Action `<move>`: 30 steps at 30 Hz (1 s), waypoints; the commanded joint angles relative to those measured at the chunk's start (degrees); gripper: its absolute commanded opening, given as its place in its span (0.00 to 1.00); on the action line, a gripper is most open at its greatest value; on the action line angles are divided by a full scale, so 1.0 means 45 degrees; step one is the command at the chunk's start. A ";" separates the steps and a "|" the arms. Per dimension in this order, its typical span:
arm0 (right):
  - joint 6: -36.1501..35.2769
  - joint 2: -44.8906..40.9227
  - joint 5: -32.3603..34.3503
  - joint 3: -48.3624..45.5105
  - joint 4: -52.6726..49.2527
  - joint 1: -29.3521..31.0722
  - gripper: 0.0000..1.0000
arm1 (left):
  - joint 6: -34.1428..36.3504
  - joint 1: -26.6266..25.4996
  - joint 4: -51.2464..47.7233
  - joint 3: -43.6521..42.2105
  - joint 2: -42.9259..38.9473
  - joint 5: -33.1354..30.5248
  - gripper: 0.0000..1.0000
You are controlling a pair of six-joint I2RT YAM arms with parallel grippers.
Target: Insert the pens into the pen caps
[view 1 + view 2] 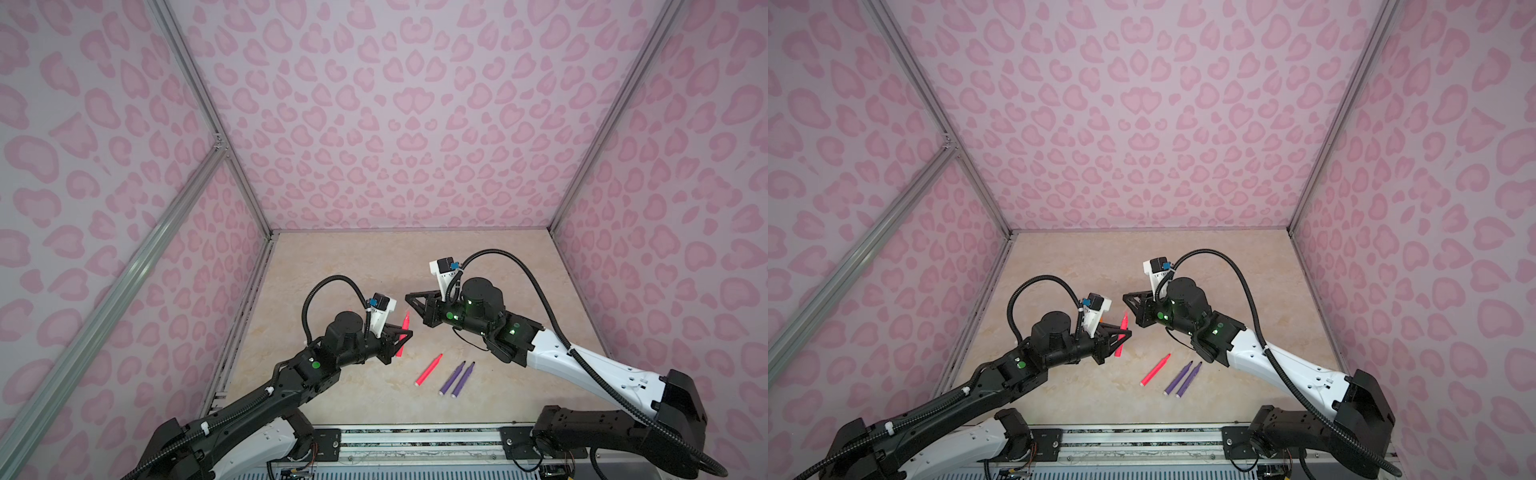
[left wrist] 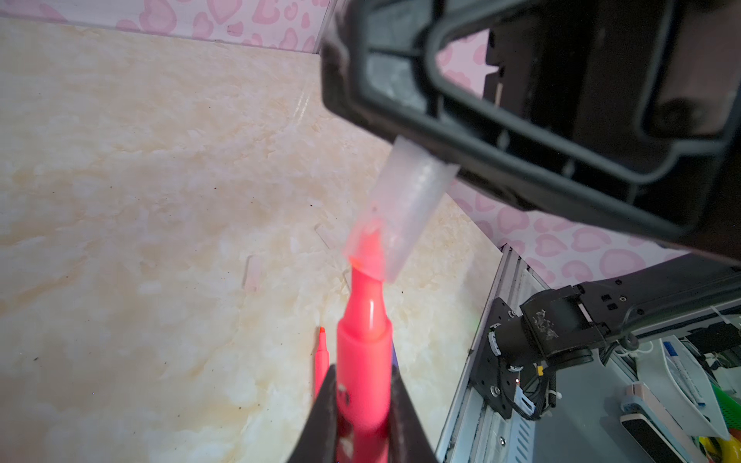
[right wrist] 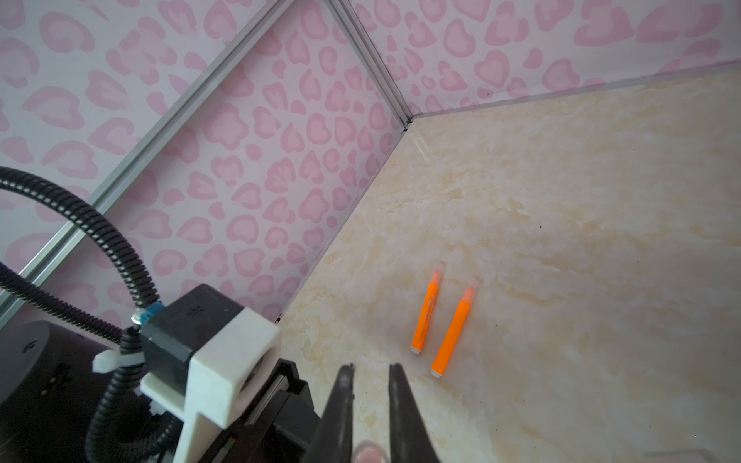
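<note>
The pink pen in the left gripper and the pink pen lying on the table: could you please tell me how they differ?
The held pink pen is clamped in the left gripper, raised off the table; the lying pink pen rests flat, untouched. The held pink pen's tip sits in the mouth of the clear cap that the right gripper grips; the lying pink pen's tip is bare. Both are slim, pink-red and pointed.

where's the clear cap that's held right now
The clear cap is in the right hand, mid-scene between both hands; the left wrist view shows its open end over the tip of the pink pen held by the left hand.
</note>
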 commanded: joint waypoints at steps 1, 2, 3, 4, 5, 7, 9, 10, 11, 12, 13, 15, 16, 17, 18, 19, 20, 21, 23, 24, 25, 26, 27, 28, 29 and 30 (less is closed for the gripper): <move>-0.0332 0.0404 -0.0552 0.0386 -0.0703 -0.0057 0.00 | 0.0613 -0.0315 0.0327 0.0133 -0.0006 0.0047 0.03; -0.0327 0.0538 -0.0627 0.0529 -0.0807 -0.0111 0.00 | 0.0792 -0.0542 0.0210 0.0211 0.0013 -0.0166 0.03; -0.0275 0.0679 -0.0718 0.0648 -0.0912 -0.0179 0.00 | 0.0930 -0.0743 0.0118 0.0266 0.0023 -0.0443 0.03; -0.0244 0.0784 -0.0807 0.0756 -0.1013 -0.0236 0.00 | 0.0983 -0.0875 0.0078 0.0283 0.0003 -0.0621 0.03; -0.0217 0.0871 -0.0886 0.0857 -0.1109 -0.0312 0.00 | 0.0960 -0.0924 0.0088 0.0270 -0.0016 -0.0747 0.03; -0.0156 0.0964 -0.0988 0.0979 -0.1289 -0.0428 0.00 | 0.0960 -0.0925 0.0048 0.0223 -0.0143 -0.1051 0.03; -0.0131 0.0953 -0.1103 0.0993 -0.1396 -0.0533 0.00 | 0.0942 -0.0930 -0.0041 0.0157 -0.0311 -0.1457 0.03; -0.0107 0.0910 -0.1078 0.0941 -0.1384 -0.0547 0.00 | 0.0923 -0.0925 -0.0060 0.0129 -0.0382 -0.1599 0.03; -0.0070 0.0860 -0.1079 0.0857 -0.1322 -0.0541 0.00 | 0.0887 -0.0936 -0.0066 0.0097 -0.0431 -0.1726 0.03; -0.0001 0.0797 -0.1131 0.0744 -0.1202 -0.0533 0.00 | 0.0801 -0.0925 -0.0089 0.0076 -0.0485 -0.1889 0.03; 0.0081 0.0724 -0.1184 0.0611 -0.1029 -0.0534 0.00 | 0.0725 -0.0925 -0.0099 0.0065 -0.0530 -0.2068 0.03; 0.0354 0.0591 -0.1364 0.0122 -0.0342 -0.0473 0.00 | 0.0648 -0.0905 -0.0234 0.0103 -0.0525 -0.2285 0.03; 0.0485 0.0539 -0.1381 -0.0105 0.0046 -0.0381 0.00 | 0.0629 -0.0908 -0.0250 0.0117 -0.0496 -0.2300 0.03; 0.0598 0.0539 -0.1322 -0.0358 0.0453 -0.0247 0.00 | 0.0609 -0.0905 -0.0242 0.0109 -0.0488 -0.2291 0.03; 0.0655 0.0534 -0.1178 -0.0555 0.0766 -0.0083 0.00 | 0.0589 -0.0905 -0.0207 0.0107 -0.0469 -0.2243 0.03; 0.0686 0.0540 -0.1028 -0.0678 0.0970 0.0045 0.00 | 0.0555 -0.0907 -0.0204 0.0136 -0.0455 -0.2219 0.03; 0.0694 0.0556 -0.0846 -0.0801 0.1135 0.0178 0.00 | 0.0538 -0.0915 -0.0180 0.0136 -0.0418 -0.2171 0.03; 0.0730 0.0546 -0.0732 -0.0909 0.1291 0.0246 0.00 | 0.0530 -0.0901 -0.0170 0.0137 -0.0379 -0.2133 0.03; 0.0847 0.0494 -0.0486 -0.1196 0.1703 0.0327 0.00 | 0.0477 -0.0891 -0.0157 0.0137 -0.0383 -0.2101 0.03; 0.0911 0.0416 -0.0354 -0.1377 0.1965 0.0383 0.00 | 0.0472 -0.0871 -0.0119 0.0118 -0.0391 -0.2058 0.03; 0.0918 0.0376 -0.0283 -0.1495 0.2152 0.0446 0.00 | 0.0453 -0.0868 -0.0112 0.0117 -0.0395 -0.2019 0.03; 0.0873 0.0335 -0.0187 -0.1539 0.2275 0.0533 0.00 | 0.0437 -0.0852 -0.0102 0.0110 -0.0417 -0.2030 0.03; 0.0804 0.0324 -0.0111 -0.1535 0.2254 0.0617 0.00 | 0.0428 -0.0847 -0.0091 0.0085 -0.0436 -0.2012 0.03; 0.0759 0.0326 -0.0075 -0.1549 0.2272 0.0692 0.00 | 0.0413 -0.0843 -0.0074 0.0088 -0.0465 -0.1990 0.03; 0.0740 0.0318 -0.0066 -0.1558 0.2305 0.0724 0.00 | 0.0394 -0.0808 -0.0046 0.0048 -0.0493 -0.1971 0.03; 0.0724 0.0340 -0.0078 -0.1603 0.2376 0.0753 0.00 | 0.0381 -0.0807 -0.0024 0.0024 -0.0522 -0.1940 0.03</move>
